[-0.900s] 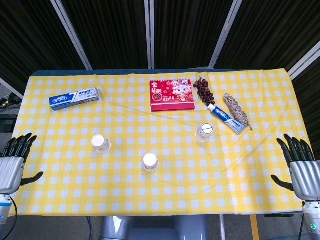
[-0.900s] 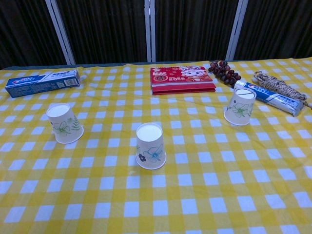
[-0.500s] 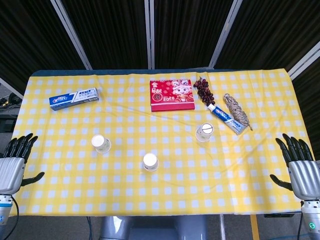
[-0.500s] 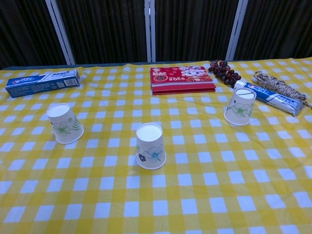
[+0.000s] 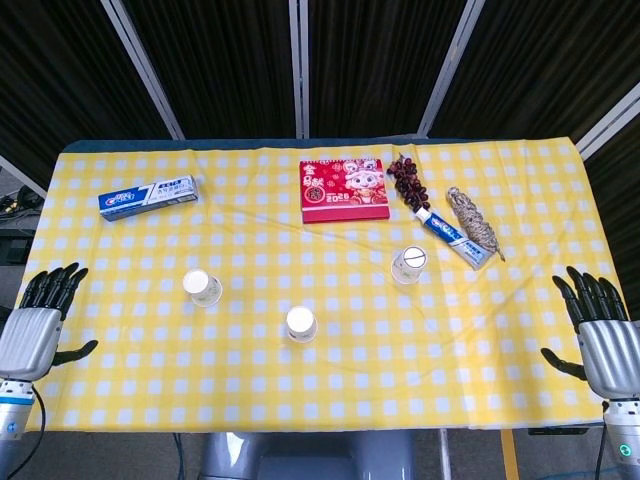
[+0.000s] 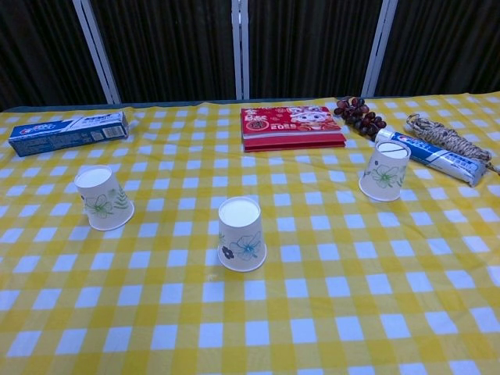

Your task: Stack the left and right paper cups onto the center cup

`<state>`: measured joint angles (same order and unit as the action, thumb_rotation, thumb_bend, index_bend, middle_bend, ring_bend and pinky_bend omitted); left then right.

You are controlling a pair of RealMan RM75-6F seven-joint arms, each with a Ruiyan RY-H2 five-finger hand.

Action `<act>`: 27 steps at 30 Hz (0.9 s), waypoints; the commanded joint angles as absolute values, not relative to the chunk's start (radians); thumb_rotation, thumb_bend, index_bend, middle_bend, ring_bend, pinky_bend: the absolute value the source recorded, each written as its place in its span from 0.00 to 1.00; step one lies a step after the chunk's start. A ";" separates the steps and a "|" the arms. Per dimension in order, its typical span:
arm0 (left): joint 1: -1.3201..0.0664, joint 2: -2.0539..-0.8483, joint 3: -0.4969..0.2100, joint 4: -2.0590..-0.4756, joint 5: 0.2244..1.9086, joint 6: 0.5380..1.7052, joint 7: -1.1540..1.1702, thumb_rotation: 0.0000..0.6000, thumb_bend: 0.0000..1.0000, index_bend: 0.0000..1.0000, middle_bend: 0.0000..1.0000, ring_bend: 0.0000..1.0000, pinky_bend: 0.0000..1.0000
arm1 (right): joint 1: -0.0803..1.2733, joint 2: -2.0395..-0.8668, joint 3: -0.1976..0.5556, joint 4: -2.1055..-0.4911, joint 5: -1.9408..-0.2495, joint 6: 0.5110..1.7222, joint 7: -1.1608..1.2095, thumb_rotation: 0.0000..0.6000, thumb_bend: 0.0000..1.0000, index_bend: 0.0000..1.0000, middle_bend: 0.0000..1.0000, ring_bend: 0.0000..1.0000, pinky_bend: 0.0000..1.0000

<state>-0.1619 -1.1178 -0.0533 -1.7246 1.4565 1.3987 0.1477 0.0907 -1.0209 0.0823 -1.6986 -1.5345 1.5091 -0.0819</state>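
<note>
The left hand [image 5: 38, 325] has shifted a little inward and up toward the table's [image 5: 130, 400] near-left edge since the earlier frames; the right hand [image 5: 603, 335] sits almost where it was, perhaps slightly lower. The cups and everything else on the cloth lie unchanged.

The left hand hangs just off the near-left corner, back upward, fingers [image 5: 58, 283] straight and spread, pointing toward the far side, thumb out toward the cloth. It holds nothing. The chest view shows neither hand.

On the checked cloth, a boxed toothpaste [image 5: 147, 195] lies at the far left. The left cup [image 5: 202, 286] stands upside down, wide mouth on the cloth, near the front left. The center cup [image 5: 301, 323], also inverted, stands nearer the front edge, well apart from both others. Behind it sits a red calendar [image 5: 345, 190], with a bunch of grapes [image 5: 408, 181] just beside its right end. The right cup [image 5: 409, 264], inverted too, stands near a toothpaste tube [image 5: 453, 238], which lies against a rope bundle [image 5: 471, 221].

The right hand hangs off the near-right edge, back upward, fingers extended and apart, thumb pointing inward, empty.
</note>
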 commanded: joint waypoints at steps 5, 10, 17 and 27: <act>-0.276 -1.095 -0.129 -1.732 1.414 1.276 0.179 1.00 0.11 0.06 0.00 0.00 0.13 | 0.086 -1.017 0.083 -1.702 -1.541 1.523 -0.068 1.00 0.00 0.13 0.00 0.00 0.00; -0.393 -1.087 -0.176 -1.736 1.345 1.115 0.226 1.00 0.12 0.12 0.00 0.02 0.17 | 0.086 -1.015 0.082 -1.701 -1.542 1.522 -0.057 1.00 0.00 0.14 0.00 0.00 0.00; -0.529 -1.110 -0.205 -1.744 1.213 0.933 0.342 1.00 0.12 0.18 0.00 0.06 0.20 | 0.083 -1.009 0.086 -1.692 -1.537 1.525 -0.022 1.00 0.00 0.15 0.00 0.00 0.00; -0.668 -1.193 -0.198 -1.714 1.000 0.828 0.519 1.00 0.12 0.25 0.03 0.10 0.21 | 0.078 -1.001 0.090 -1.685 -1.540 1.538 0.019 1.00 0.00 0.17 0.00 0.00 0.00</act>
